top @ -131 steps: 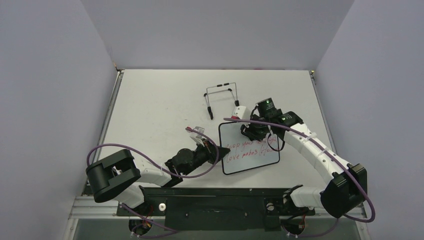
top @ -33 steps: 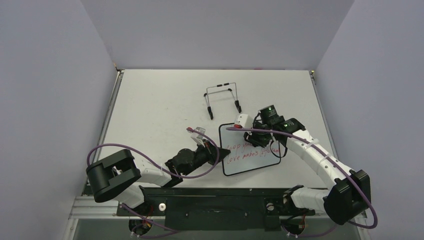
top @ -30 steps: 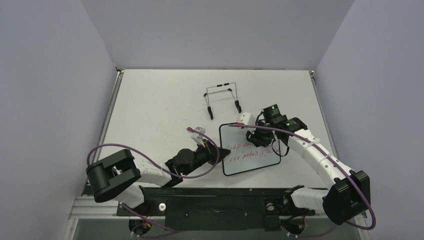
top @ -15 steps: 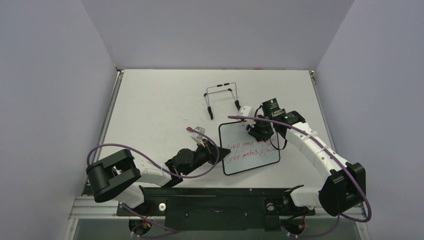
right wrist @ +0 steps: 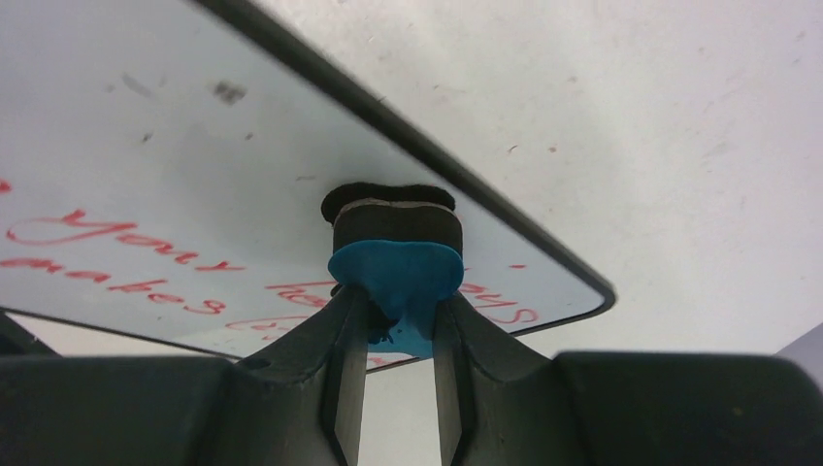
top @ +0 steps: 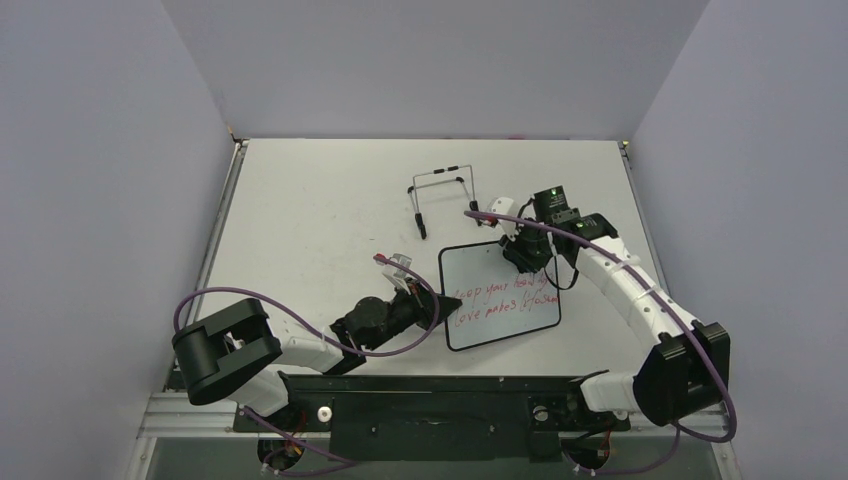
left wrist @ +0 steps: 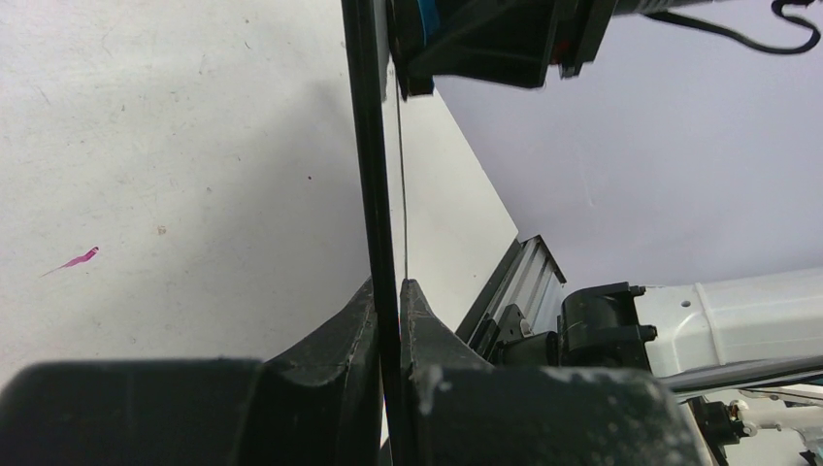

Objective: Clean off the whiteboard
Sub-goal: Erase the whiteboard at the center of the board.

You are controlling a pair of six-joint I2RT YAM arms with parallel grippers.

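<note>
Whiteboard (top: 500, 300), glossy black-framed rectangle bearing red script, held up above near part of desk (top: 320, 200). Left gripper (top: 440, 305) pinching its thin left side. Right gripper (top: 527, 258) clamping blue felt-backed eraser (right wrist: 393, 254), pressing board's far edge.

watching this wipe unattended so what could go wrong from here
The left hand pinches only the thin edge of the whiteboard, so wiping pressure may make it pivot or slip. The right hand holds the eraser by a narrow blue tab; sideways strokes could twist it loose. The eraser sits close to the board's far edge and might run off the frame.
</note>
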